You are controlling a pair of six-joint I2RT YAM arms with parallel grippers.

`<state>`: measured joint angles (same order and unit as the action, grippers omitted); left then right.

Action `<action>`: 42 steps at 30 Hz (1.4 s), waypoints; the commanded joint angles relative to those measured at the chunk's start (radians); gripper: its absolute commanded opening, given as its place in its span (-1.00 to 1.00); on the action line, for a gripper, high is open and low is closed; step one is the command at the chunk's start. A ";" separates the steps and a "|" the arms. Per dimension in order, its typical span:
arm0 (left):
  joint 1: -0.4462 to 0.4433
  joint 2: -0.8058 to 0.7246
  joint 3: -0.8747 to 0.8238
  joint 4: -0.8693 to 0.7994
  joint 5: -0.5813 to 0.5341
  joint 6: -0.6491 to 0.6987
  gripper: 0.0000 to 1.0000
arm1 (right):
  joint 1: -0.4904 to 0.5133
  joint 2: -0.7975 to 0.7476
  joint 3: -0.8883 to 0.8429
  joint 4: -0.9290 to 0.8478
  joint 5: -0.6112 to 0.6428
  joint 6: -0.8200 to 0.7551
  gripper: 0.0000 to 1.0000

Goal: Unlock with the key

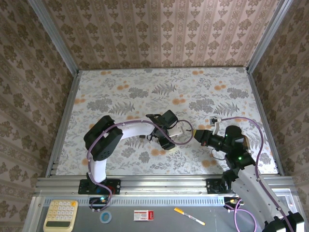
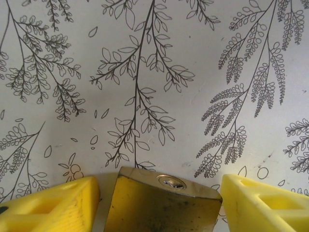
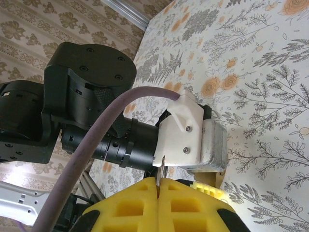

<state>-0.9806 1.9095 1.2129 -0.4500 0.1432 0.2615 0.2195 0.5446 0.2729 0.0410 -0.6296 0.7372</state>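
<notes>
Key (image 3: 162, 170) blade pinched in clenched right end effector (image 3: 158, 181); left end effector (image 2: 159, 181) straddles brass padlock (image 2: 154, 208), grip unclear.

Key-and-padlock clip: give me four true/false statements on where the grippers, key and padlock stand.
1. The padlock sits between the left gripper's yellow fingers. True.
2. The left gripper's jaws are pressed together. False: they stand apart, either side of the padlock.
3. The right gripper is shut on the key, its thin metal blade poking out between the fingers. True.
4. The key is already in the padlock's keyhole. False: the keyhole is empty.
</notes>
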 commanded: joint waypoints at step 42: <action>-0.012 0.002 -0.149 0.165 -0.014 0.180 -0.20 | -0.009 -0.095 -0.004 -0.076 -0.013 0.000 -1.00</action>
<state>-0.9695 1.8580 1.1198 -0.3717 0.1417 0.4492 0.2176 0.4698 0.2729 -0.0109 -0.6296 0.7372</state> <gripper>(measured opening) 0.448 0.058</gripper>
